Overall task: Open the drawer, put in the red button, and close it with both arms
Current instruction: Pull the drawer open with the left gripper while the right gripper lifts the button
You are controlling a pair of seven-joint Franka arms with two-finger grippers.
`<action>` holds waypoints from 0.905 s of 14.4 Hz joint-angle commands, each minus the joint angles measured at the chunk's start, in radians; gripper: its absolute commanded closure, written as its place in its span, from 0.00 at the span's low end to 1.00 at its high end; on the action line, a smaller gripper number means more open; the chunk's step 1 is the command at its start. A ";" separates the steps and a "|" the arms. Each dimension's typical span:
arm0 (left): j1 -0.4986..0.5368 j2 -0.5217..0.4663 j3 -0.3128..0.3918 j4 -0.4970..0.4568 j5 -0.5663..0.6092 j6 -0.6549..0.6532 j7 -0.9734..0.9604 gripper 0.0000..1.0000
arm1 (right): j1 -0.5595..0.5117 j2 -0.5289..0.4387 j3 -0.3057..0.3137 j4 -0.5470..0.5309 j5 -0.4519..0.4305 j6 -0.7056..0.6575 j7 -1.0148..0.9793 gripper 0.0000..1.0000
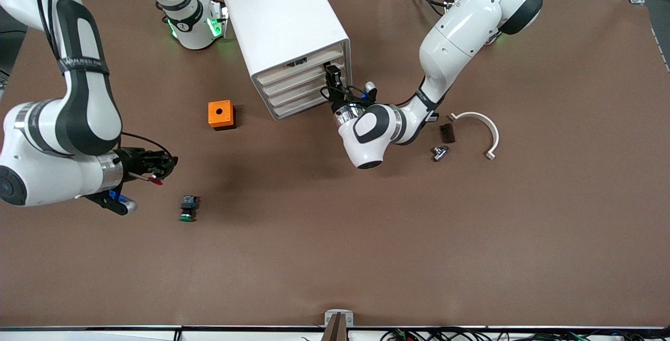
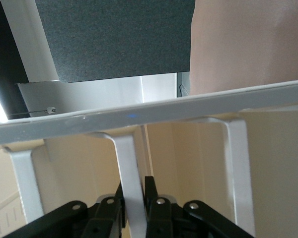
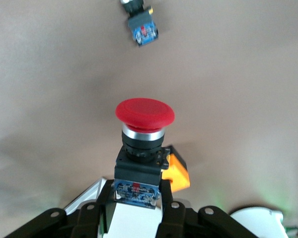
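Front view, read from the right arm's end of the table toward the left arm's. The right gripper (image 1: 163,165) hangs over bare table at the right arm's end, pinching the red button (image 1: 155,179); the right wrist view shows its fingers (image 3: 171,208) clamped on the button's black-and-blue body with the red cap (image 3: 144,114) pointing away from the wrist. Just beside it, lying on the brown table (image 1: 335,257), is a green-capped button (image 1: 188,208), and farther from the front camera than that button stands an orange box (image 1: 221,114) with a round hole in its top. Next comes the white cabinet (image 1: 280,21), its four drawer fronts facing the front camera at an angle; the drawer (image 1: 301,66), the second one from the top, appears at most slightly ajar, though the angle makes this hard to judge. The left gripper (image 1: 333,75) is at this drawer's front, at the corner nearer the left arm's end; in the left wrist view its fingers (image 2: 154,198) are pressed together on a thin white handle bar (image 2: 130,178) of the drawer front. Toward the left arm's end lie a small dark brown block (image 1: 447,133), a small metal fitting (image 1: 439,152), and a white curved bracket (image 1: 480,131), close together and near the left arm.
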 commanded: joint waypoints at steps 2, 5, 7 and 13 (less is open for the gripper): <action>0.004 0.000 0.002 0.011 -0.017 -0.005 -0.011 0.86 | 0.019 -0.078 -0.001 -0.017 0.019 -0.057 0.110 1.00; 0.022 -0.003 0.007 0.014 -0.031 -0.002 -0.011 0.87 | 0.065 -0.124 -0.001 -0.023 0.024 -0.074 0.244 1.00; 0.047 -0.004 0.007 0.015 -0.029 0.007 -0.009 0.87 | 0.088 -0.147 -0.001 -0.027 0.053 -0.077 0.311 1.00; 0.120 -0.008 0.008 0.017 -0.025 0.024 -0.006 0.87 | 0.170 -0.194 -0.001 -0.050 0.105 -0.063 0.534 1.00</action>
